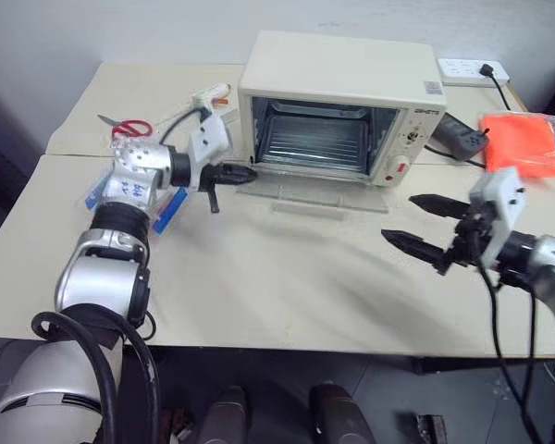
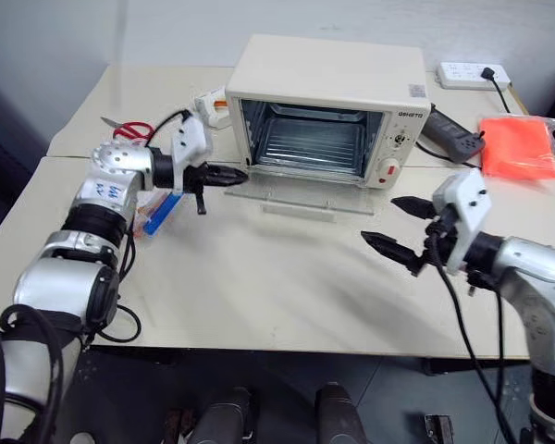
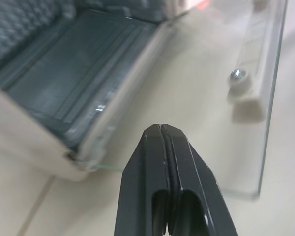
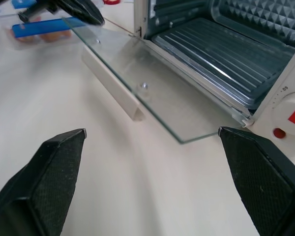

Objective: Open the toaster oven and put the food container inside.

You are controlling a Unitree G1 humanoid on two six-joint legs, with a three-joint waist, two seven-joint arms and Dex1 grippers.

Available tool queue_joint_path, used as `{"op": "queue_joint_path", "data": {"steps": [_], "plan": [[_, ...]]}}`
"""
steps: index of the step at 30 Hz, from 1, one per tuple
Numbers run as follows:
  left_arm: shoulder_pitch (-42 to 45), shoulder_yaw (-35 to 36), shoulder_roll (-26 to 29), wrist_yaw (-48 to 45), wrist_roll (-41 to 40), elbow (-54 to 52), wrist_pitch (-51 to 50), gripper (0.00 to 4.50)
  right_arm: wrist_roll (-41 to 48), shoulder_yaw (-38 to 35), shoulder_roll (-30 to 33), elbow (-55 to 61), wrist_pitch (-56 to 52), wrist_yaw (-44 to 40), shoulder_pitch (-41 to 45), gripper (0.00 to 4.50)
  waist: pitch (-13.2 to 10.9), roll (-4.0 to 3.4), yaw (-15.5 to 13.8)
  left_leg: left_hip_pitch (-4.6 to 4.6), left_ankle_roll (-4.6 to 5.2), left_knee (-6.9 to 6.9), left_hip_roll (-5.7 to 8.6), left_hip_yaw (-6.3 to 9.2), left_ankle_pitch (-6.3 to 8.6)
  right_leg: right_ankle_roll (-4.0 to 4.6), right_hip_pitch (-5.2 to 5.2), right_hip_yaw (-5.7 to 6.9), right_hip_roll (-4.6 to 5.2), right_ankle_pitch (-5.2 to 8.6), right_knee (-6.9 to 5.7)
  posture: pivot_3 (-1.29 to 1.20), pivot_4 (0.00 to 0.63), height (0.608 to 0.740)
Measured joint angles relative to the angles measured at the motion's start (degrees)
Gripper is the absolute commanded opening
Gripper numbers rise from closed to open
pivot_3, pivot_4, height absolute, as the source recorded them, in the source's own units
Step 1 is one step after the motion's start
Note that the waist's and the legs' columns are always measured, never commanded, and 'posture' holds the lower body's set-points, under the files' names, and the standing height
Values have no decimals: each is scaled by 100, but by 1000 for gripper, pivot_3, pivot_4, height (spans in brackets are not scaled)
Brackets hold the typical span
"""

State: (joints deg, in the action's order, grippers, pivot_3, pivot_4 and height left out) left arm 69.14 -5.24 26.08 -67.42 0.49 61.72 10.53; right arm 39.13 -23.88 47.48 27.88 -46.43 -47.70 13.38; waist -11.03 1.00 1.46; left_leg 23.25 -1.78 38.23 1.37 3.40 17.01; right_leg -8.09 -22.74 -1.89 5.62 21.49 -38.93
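1. Left gripper [image 2: 229,176]: fingers pressed together, nothing between them; tip at the left corner of the lowered glass door [image 2: 301,196], just in front of the oven's left edge; contact with the glass cannot be told.
2. Right gripper [image 2: 398,228]: fingers spread wide, empty; hovering over the table [image 2: 277,287] to the near right of the oven, apart from the door.
3. Toaster oven [image 2: 328,79]: cream-white, at the far middle of the table; door swung open above the table, white bar handle [image 4: 113,88] on its near edge; interior rack visible; red light [image 2: 386,171] and knobs on the right front panel.
4. Food container [image 2: 157,215]: clear box with blue clip bars, on the table left of the oven, partly hidden behind the left forearm.
5. Surroundings: red-handled scissors [image 2: 129,129] at far left; orange plastic bag [image 2: 518,146] at far right; white power strip [image 2: 472,74] behind it.
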Motion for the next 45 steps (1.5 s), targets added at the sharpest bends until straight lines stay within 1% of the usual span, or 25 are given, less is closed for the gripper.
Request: {"op": "queue_joint_path", "data": {"steps": [4,8,10,11,12,16,20,23,25,27,29,31,32,34,37,38,39,40,43,45], "plan": [[-249,-199,-177,44,123,-161,-113,28,698,-716,349,357,-394,10,-88,4500,-3,7,18,-2,0,3,-2,-1,0,-1,5,0,-5,-1,-2,0,150,740],[-273,-275,-248,178,241,-286,-227,28,1063,-827,354,363,-585,359,88,4500,-4,10,11,-3,1,4,-2,-1,0,-1,5,-1,-3,-1,1,0,150,740],[-278,-274,-272,190,238,-340,-398,28,1106,-817,355,363,-600,482,112,4500,-4,12,0,-2,2,4,-1,0,0,-1,5,-1,-3,-1,-1,0,150,740],[-308,-268,-272,172,228,-421,-543,433,1106,-794,355,362,-599,516,106,4500,-4,12,-2,-2,2,3,-1,0,1,-1,5,-1,-2,-1,-6,0,150,740],[-325,-268,-272,163,227,-460,-593,599,1107,-790,355,361,-599,527,100,4500,-4,12,-2,-1,2,3,-1,0,1,-1,5,-1,-2,-1,-6,0,150,740],[-575,-329,-254,94,241,-733,-704,1775,1114,-720,356,348,-592,617,152,4500,-4,11,10,-2,2,1,-4,0,1,-1,5,-1,-3,-1,-5,0,150,740],[-719,-368,-200,162,257,-1032,-717,2917,1131,-536,362,229,-583,674,455,4500,-4,12,3,-4,3,6,-7,1,-1,-1,5,-2,0,-1,4,0,150,740],[-825,-368,-56,284,280,-1305,-805,2917,1127,-434,386,74,-569,681,673,4500,-4,11,9,-4,4,4,-9,1,-1,-1,5,-2,0,-1,3,0,150,740],[-985,-320,30,288,204,-1736,-1099,2917,1126,-288,439,-17,-534,620,782,4500,-4,11,9,-2,3,3,-12,1,-1,-1,4,-2,-1,-1,1,0,150,740],[-1168,-191,103,231,-50,-2388,-1607,2917,1119,-191,540,-76,-504,519,844,4500,-4,11,5,1,4,2,-21,4,-1,-1,4,-2,0,-1,-3,0,150,740],[-1512,92,358,132,-538,-3614,-2507,2917,1119,-93,695,-126,-479,314,879,4500,-4,11,34,4,5,-5,-25,2,0,-1,3,-7,1,-1,0,0,150,740],[-1797,450,725,179,-982,-4883,-3445,2917,1117,-41,832,-191,-456,121,942,4500,-4,11,39,3,5,-8,-27,3,0,-1,3,-6,-1,-1,3,0,150,740],[-2057,747,967,310,-1247,-5687,-4035,2917,1110,30,906,-261,-399,-12,1013,4500,-3,10,60,0,5,-11,-29,2,0,-1,3,-8,-1,-1,4,0,150,740],[-2516,1284,1308,626,-1655,-6844,-5064,2917,1089,134,1049,-385,-316,-237,1092,4500,-3,9,61,-4,5,-10,-31,3,0,-1,7,-10,0,-1,9,0,150,740],[-3273,2022,1641,1197,-2068,-8169,-6445,2917,1047,284,1156,-573,-189,-567,1284,4500,-2,9,21,-11,5,-2,-30,5,0,-1,18,-9,0,-1,27,0,150,740],[-3417,2189,1662,1361,-2178,-8440,-6824,2917,1044,333,1193,-612,-164,-652,1319,4500,-2,9,13,-11,6,2,-30,7,0,-1,21,-8,-1,-1,27,0,150,740],[-3595,2542,1630,1617,-2350,-8872,-7514,2917,1047,418,1224,-652,-135,-793,1403,4500,-3,10,-2,-9,7,6,-27,14,-1,-2,24,-6,-1,-1,27,0,150,740],[-3658,2776,1593,1769,-2448,-9129,-7937,2917,1049,474,1249,-684,-128,-872,1463,4500,-3,10,-15,-9,7,7,-25,16,0,-2,26,-5,-1,-1,28,0,150,740],[-3685,3624,1237,2418,-2587,-10004,-9508,2917,1025,689,1280,-882,-74,-1171,1719,4500,-3,11,-39,-9,9,6,-19,21,1,-5,30,-4,0,-3,34,0,150,740],[-3762,4040,949,2870,-2586,-10272,-10047,3286,909,871,1280,-1003,49,-1272,1881,4500,-3,11,-35,-10,8,3,-21,22,0,-5,30,-3,-3,-3,36,0,150,740]]}}
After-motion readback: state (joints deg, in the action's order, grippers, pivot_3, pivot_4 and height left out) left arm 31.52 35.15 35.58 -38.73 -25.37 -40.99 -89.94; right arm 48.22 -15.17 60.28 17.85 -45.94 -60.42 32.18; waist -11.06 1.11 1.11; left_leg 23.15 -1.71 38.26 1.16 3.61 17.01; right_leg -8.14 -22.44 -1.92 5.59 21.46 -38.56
